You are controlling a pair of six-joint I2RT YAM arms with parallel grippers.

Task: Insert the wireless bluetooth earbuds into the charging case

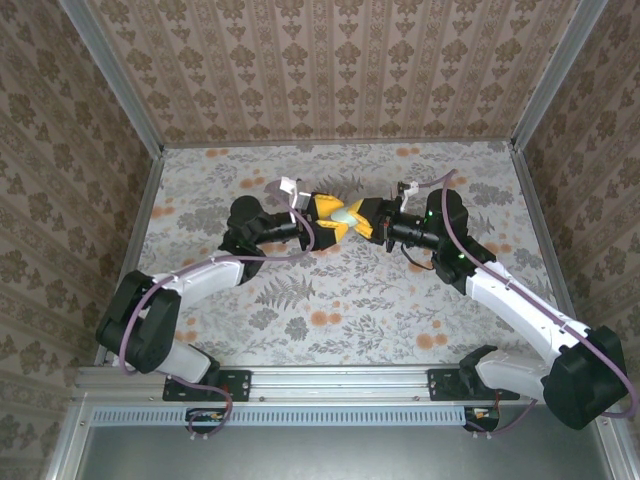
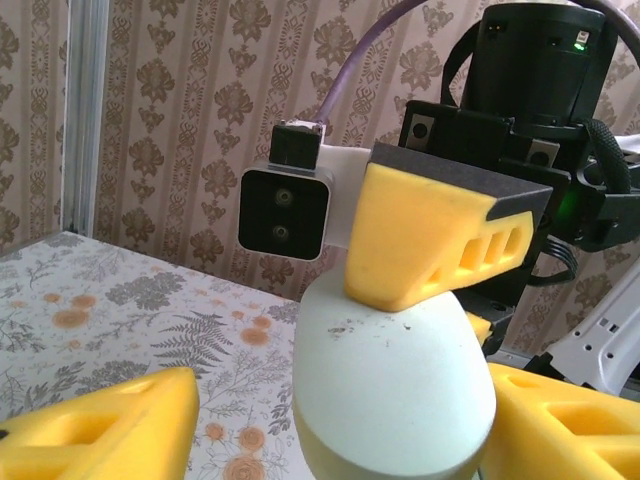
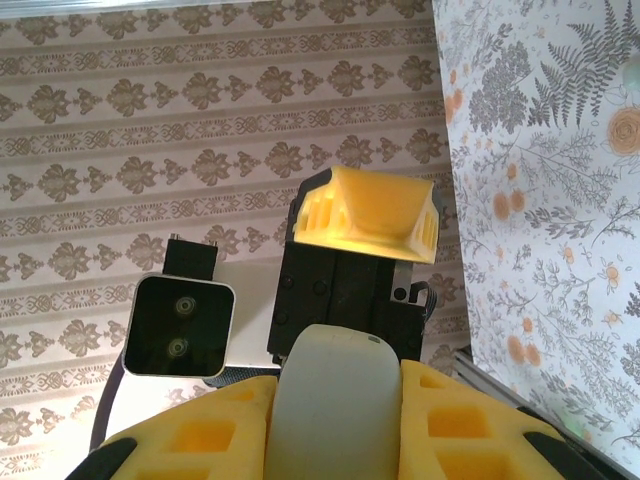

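The charging case point(image 1: 346, 214) hangs above the middle of the table point(image 1: 300, 320), clamped in the right gripper point(image 1: 367, 218). The left gripper point(image 1: 326, 215) has its jaws apart around it. In our judgement, we must close them slowly and squarely, so the case does not twist.

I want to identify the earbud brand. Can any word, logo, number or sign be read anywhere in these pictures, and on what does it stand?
No text can be read anywhere.
The charging case is plain apart from a few dark specks, too small to tell if they are marks.
The wrist camera housing and the yellow fingers carry no lettering.
The wallpaper and the table show patterns only.
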